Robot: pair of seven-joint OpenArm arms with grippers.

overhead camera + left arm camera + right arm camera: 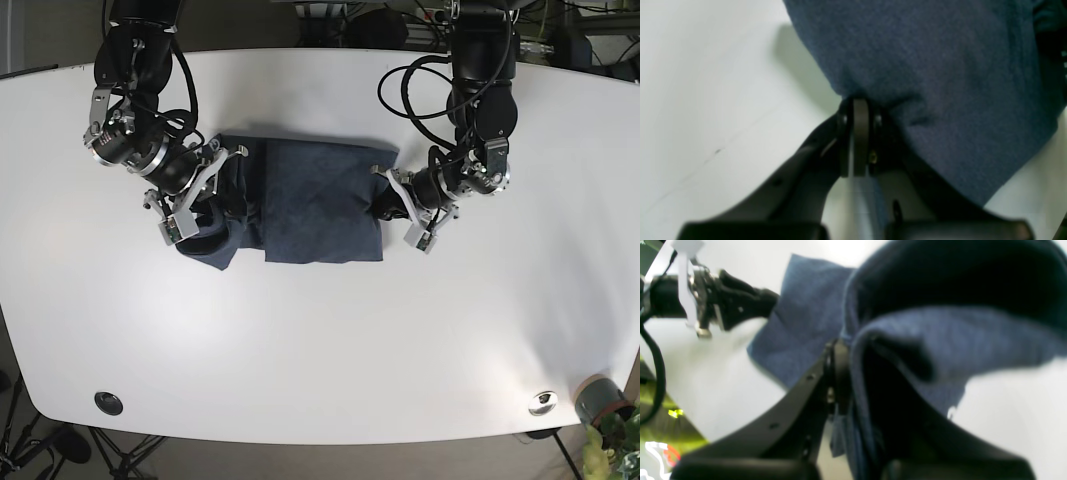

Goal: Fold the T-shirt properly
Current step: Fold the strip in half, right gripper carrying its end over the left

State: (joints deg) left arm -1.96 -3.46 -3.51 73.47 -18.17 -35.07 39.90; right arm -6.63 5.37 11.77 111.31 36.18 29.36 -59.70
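Observation:
A dark blue T-shirt (320, 215) lies partly folded in the middle of the white table (300, 340). My left gripper (386, 204) is at the shirt's right edge. In the left wrist view its jaws (860, 106) are shut on a pinch of the blue fabric (923, 66), which still rests on the table. My right gripper (220, 202) is at the shirt's left side, where the cloth is bunched. In the right wrist view it (840, 350) is shut on a raised fold of the shirt (940, 333). The left arm (726, 303) shows across the cloth.
A black disc (108, 403) sits near the table's front left edge and a metal disc (543, 402) near the front right. A potted plant (605, 410) stands beyond the right corner. Cables hang along both arms.

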